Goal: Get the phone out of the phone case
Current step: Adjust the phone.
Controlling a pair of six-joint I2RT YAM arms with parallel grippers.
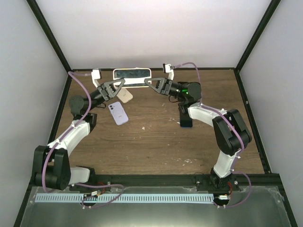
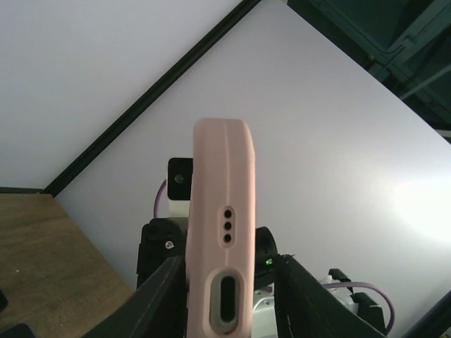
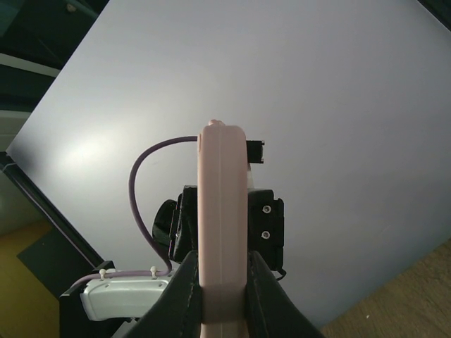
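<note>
Near right on the table, a black block. Left of centre, a lilac phone, back up; a beige case just beyond. At the far edge, the phone sits in its pink case, lifted. My right gripper pinches the right end tight. My left gripper straddles the left end, jaws parted, gap on one side.

light: bright, even | glare: pale hotspots on wall, both wrist views | focus: phone case sharp
</note>
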